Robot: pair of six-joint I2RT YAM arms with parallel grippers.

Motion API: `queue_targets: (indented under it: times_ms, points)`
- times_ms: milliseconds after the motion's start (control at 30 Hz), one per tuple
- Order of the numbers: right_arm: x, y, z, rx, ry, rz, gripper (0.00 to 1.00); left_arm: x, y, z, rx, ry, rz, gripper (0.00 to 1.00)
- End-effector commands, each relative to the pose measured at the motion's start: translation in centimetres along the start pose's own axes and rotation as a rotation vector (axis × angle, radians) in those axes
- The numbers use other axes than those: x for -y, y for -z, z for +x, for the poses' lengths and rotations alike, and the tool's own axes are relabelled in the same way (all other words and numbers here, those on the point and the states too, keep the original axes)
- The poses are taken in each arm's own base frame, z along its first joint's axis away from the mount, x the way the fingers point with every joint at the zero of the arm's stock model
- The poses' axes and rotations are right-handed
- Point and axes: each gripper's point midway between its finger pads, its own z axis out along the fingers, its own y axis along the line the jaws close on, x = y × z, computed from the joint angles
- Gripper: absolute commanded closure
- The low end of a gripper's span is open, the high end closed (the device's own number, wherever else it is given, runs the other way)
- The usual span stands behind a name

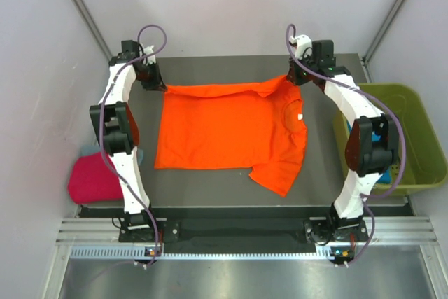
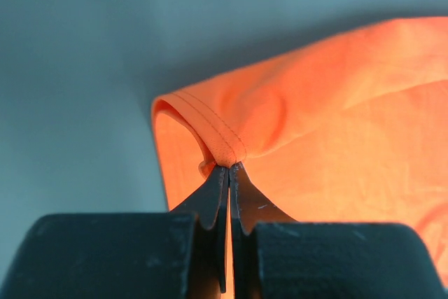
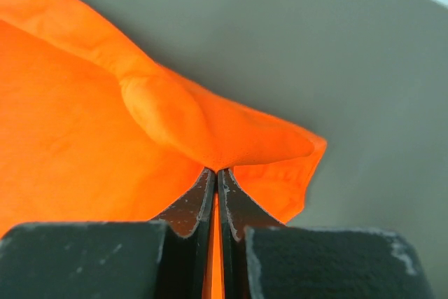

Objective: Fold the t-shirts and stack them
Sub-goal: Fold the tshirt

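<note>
The orange t-shirt (image 1: 224,127) is thin, soft cloth, matt, with fine creases; along its edge at my left hand (image 2: 229,168) runs a hem (image 2: 213,127) with two rows of stitching. The fingers (image 2: 210,202) of that hand look like matt black plastic, scuffed; those of my right hand (image 3: 215,171) carry pale scratches and specks. The surface (image 1: 210,190) is smooth, dull grey-brown. The bin (image 1: 413,124) is olive-green plastic, smooth with a slight sheen. The pink t-shirt (image 1: 91,180) is soft matt cloth. The shells of my arms (image 1: 131,180) are glossy white plastic; the rail (image 1: 245,232) at the near edge is ribbed bare metal.
</note>
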Motion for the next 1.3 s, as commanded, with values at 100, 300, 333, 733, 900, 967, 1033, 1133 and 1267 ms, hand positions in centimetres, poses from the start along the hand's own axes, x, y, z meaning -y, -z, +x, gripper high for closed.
queue_targets:
  times_ms: [100, 300, 333, 733, 900, 967, 1033, 1133, 1267]
  points:
    - [-3.3, 5.3, -1.8, 0.073, 0.02, -0.04, 1.0, 3.5, 5.4, -1.0, 0.029, -0.051, 0.073, 1.0]
    - [-5.8, 7.1, 0.4, 0.049, 0.018, -0.069, 1.0, 4.2, 6.8, 0.5, -0.004, -0.059, 0.101, 1.0]
    - [-6.1, 7.0, 1.3, 0.033, 0.012, -0.074, 1.0, 4.1, 6.7, 1.1, -0.019, -0.05, 0.101, 1.0]
    - [-8.4, 8.8, 4.6, -0.013, 0.0, -0.114, 1.0, 4.1, 7.9, 5.6, -0.131, 0.008, 0.088, 1.0]
    - [-8.9, 9.3, 6.1, -0.025, -0.019, -0.123, 1.0, 3.8, 7.8, 6.7, -0.155, 0.018, 0.073, 1.0]
    - [-8.9, 9.5, 6.4, -0.029, -0.02, -0.122, 1.0, 3.6, 7.7, 7.0, -0.165, 0.02, 0.064, 1.0]
    - [-9.1, 9.7, 6.9, -0.037, -0.021, -0.123, 1.0, 3.2, 7.6, 7.2, -0.175, 0.021, 0.047, 1.0]
    - [-9.3, 9.9, 7.7, -0.051, -0.026, -0.127, 1.0, 2.7, 7.3, 7.6, -0.19, 0.029, 0.025, 1.0]
    - [-9.4, 9.9, 8.8, -0.067, -0.03, -0.129, 1.0, 1.9, 7.0, 8.1, -0.212, 0.037, -0.01, 1.0]
